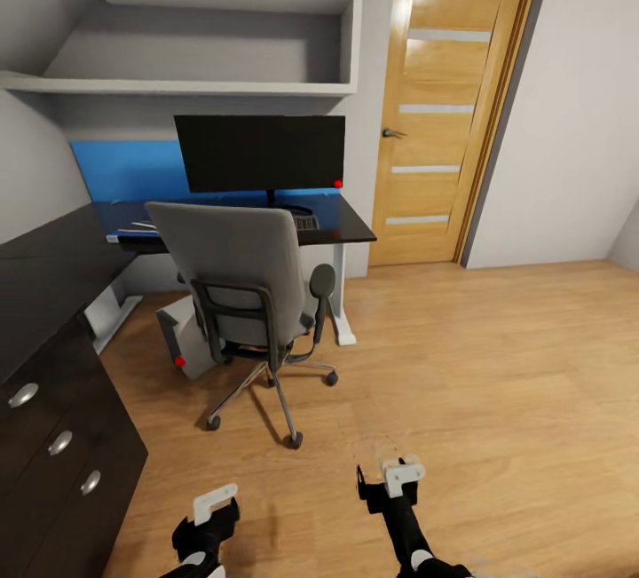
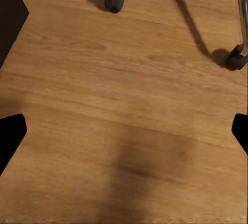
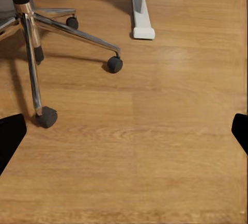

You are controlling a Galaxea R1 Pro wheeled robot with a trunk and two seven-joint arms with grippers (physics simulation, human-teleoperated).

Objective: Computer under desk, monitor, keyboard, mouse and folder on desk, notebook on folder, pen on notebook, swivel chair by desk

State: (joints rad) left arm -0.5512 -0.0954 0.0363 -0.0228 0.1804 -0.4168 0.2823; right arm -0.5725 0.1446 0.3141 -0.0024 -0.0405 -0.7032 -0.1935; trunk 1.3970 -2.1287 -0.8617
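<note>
Grey chair parked, most sorting unseen

Grey swivel chair (image 1: 248,294) stands at the tabletop (image 1: 346,225) well ahead of both fingers. Monitor (image 1: 259,152) and keyboard (image 1: 304,222) are up there, computer (image 1: 185,336) beneath. Left gripper (image 1: 209,507) and right gripper (image 1: 390,476) hang spread apart, empty. Folder, notebook and pen: cannot tell.

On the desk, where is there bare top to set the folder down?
Bare top shows on the desk right of the keyboard, and on the near wing above the drawers. Behind the swivel chair and under the monitor it is crowded.
</note>
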